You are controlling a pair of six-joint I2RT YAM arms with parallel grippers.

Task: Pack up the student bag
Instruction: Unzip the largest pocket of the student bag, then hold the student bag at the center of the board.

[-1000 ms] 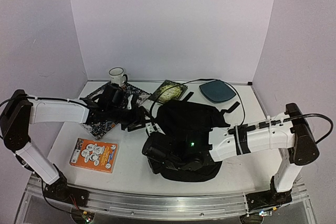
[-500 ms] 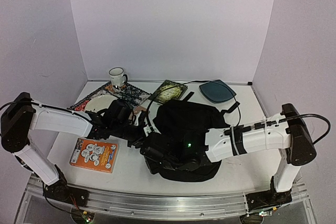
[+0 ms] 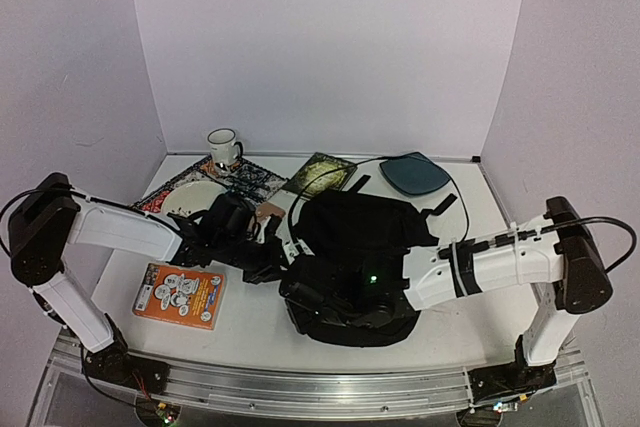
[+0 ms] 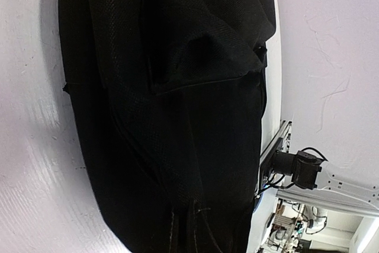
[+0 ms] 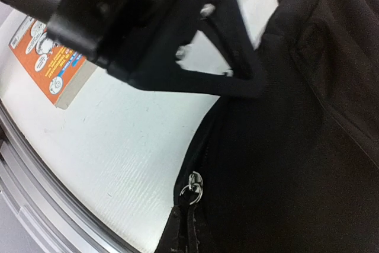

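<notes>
The student bag (image 3: 362,247), a big floppy black backpack, lies in the middle of the table and fills the left wrist view (image 4: 177,87). My left gripper (image 3: 277,265) is at the bag's left edge, jaws shut on its black fabric (image 4: 185,229). My right gripper (image 3: 298,299) is at the bag's front-left rim. It is shut on the black pull tab (image 5: 185,226) hanging from the silver zipper ring (image 5: 193,189). The left gripper's black body (image 5: 148,34) hangs just above that spot in the right wrist view.
An orange box (image 3: 180,295) lies front left, close under the left arm. A patterned board (image 3: 215,190), a white mug (image 3: 223,145), a dark green book (image 3: 320,173) and a dark-teal pad (image 3: 413,173) sit at the back. A black cable (image 3: 300,192) loops by the bag.
My left gripper came forward and right from over the patterned board to the bag's left edge and closed there. My right gripper stayed shut at the bag's front-left rim, shifting slightly.
</notes>
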